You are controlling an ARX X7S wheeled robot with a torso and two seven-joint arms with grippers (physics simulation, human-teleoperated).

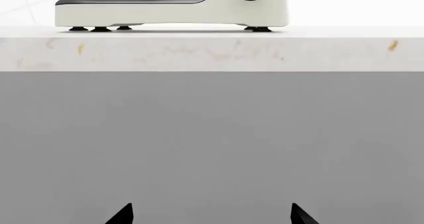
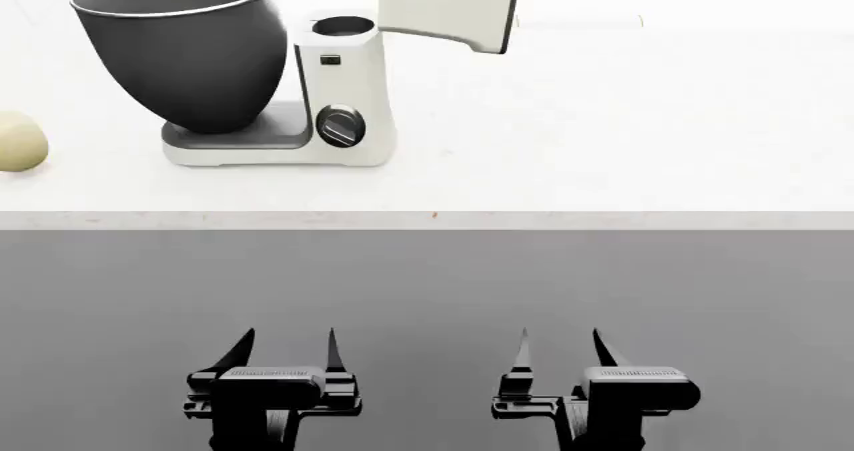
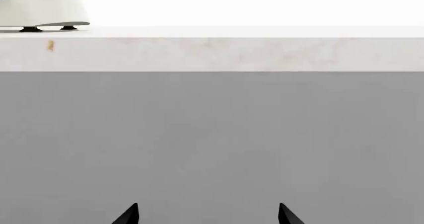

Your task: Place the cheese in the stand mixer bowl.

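Cheese [image 2: 19,142] lay on counter [image 2: 601,121] at far left, beside stand mixer bowl [image 2: 187,51] | left gripper [image 2: 286,356] and right gripper [image 2: 561,354] hung below counter edge, well apart from cheese | both jaws spread, empty.

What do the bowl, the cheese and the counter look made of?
Bowl: dark grey metal by its look, thin light rim, dull sheen. Cheese: pale cream, smooth, matte lump. Counter: whitish stone-like slab with faint amber flecks, possibly quartz or marble.
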